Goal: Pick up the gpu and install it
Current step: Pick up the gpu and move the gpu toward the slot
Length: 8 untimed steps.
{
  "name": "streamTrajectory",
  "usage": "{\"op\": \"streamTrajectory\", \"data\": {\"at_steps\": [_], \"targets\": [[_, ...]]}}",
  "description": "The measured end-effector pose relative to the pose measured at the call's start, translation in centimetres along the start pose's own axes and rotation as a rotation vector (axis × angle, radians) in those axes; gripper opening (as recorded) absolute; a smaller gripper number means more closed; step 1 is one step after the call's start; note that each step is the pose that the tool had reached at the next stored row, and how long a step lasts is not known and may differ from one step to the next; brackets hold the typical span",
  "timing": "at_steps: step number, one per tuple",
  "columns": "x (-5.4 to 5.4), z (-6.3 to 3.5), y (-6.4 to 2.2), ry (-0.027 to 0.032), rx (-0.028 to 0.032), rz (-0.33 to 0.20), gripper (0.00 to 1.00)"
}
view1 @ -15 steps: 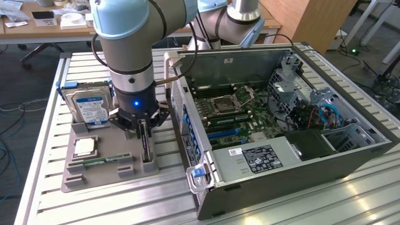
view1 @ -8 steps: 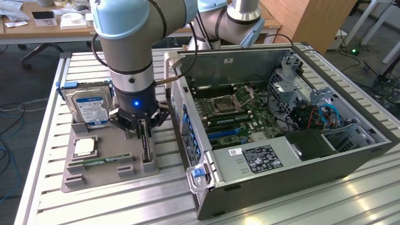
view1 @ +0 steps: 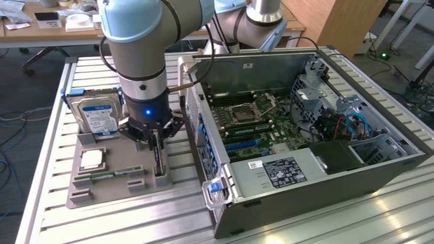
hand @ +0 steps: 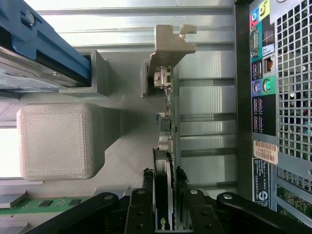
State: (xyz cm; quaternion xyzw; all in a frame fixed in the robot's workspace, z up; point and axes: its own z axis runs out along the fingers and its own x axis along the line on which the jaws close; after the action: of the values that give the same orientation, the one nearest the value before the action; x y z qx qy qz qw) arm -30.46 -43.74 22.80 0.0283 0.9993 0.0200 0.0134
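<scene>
My gripper: lowered straight down over the grey parts tray, about half closed, with one finger on each face of the gpu.
Grip, from my wrist: the gripper straddles the top edge of the gpu, and the black fingers sit against the board on both sides.
Gpu, position: standing on its long edge in a slot of the tray, on the side nearest the computer case (not lifted clear of the slot).
Gpu, bracket: the silver metal bracket is at the end of the card away from my fingers.
Hard drive: upright in a blue carrier at the back of the tray.
Processor: flat in the tray, in front of the hard drive.
Memory stick: green, lying in the tray near the processor.
Computer case, state: on its side with the panel off and the motherboard exposed; its rear port panel is just beside the tray.
Table: slatted metal, carrying both the tray and the case.
</scene>
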Motion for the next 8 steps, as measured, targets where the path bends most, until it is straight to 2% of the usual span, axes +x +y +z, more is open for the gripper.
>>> {"op": "streamTrajectory", "data": {"at_steps": [1,2,8], "targets": [[0.0,0.0,0.0,0.0,0.0001,0.0,0.32],[0.0,0.0,0.0,-0.0001,0.0001,0.0,0.26],[0.0,0.0,0.0,-0.0001,0.0001,0.0,0.26]]}}
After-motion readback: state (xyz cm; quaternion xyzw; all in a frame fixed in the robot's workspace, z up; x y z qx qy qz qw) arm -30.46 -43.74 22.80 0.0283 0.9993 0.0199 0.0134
